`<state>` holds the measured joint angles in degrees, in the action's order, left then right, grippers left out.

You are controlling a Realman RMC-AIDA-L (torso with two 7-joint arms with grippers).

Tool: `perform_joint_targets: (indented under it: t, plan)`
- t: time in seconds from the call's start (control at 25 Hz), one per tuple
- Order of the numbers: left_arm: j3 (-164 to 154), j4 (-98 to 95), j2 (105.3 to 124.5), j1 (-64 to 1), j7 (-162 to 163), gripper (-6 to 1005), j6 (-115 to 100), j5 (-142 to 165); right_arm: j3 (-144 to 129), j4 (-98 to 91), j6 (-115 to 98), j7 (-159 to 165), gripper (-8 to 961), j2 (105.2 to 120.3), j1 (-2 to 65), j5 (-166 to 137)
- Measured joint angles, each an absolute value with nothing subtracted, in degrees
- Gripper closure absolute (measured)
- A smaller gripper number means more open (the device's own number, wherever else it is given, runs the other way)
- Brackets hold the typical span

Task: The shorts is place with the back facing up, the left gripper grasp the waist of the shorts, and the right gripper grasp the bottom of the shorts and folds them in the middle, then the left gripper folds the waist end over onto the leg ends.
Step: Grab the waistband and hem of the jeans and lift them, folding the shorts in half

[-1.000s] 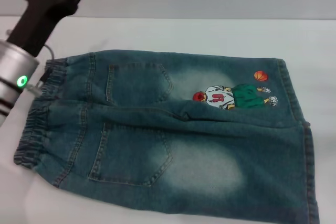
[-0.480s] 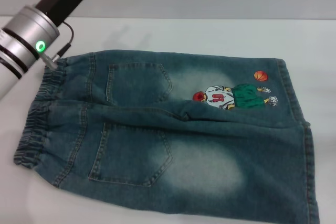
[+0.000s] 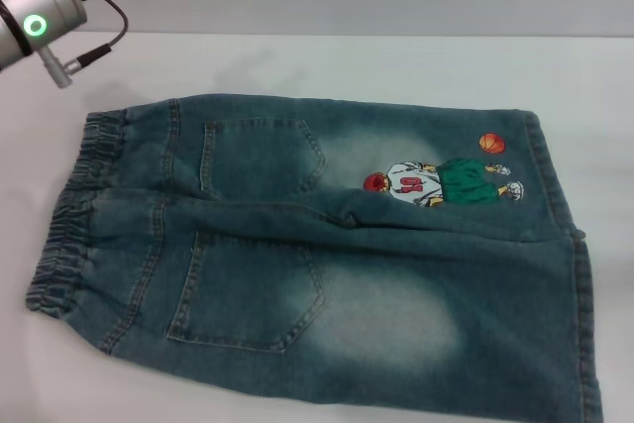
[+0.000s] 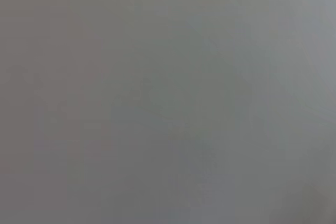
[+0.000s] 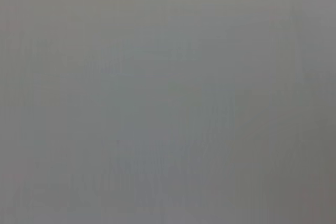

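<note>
While the shorts (image 3: 317,255) lie flat on the tabletop (image 3: 396,61), the left arm's wrist (image 3: 35,7) hangs apart, its fingers seemingly out of frame

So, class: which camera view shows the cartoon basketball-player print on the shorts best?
The head view: the print lies in full sight on the far leg of the shorts, its orange ball beside it. Both wrist views show only featureless grey, so nothing of the print.

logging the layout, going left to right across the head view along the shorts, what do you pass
Silver-grey left arm wrist with green ring up at the corner → ruched elastic denim waist → two back patch pockets → cartoon basketball-player print → orange ball → straight stitched leg ends.
</note>
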<state>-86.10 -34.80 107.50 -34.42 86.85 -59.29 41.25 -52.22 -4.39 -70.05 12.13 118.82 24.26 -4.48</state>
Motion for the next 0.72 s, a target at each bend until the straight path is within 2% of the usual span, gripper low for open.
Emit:
perform_joint_targets:
  t: [0.28, 0.44, 0.72]
  plan:
    - [-73.94, -40.09, 104.72, -36.92, 109.39, 203, -73.92, 71.32, -52.24, -4.39, -69.66, 12.20, 224, 118.82, 24.57, -4.48]
    - [-64.73, -45.22, 105.15, -38.17, 122.42, 203, -84.31, 93.29, -52.22, -4.41, -68.83, 12.19, 224, 118.82, 24.88, -4.48]
    - [-58.07, -47.32, 104.92, -37.86, 129.78, 204, -92.42, 108.80, -52.20, -4.55, -67.14, 12.26, 224, 118.82, 25.88, -4.48]
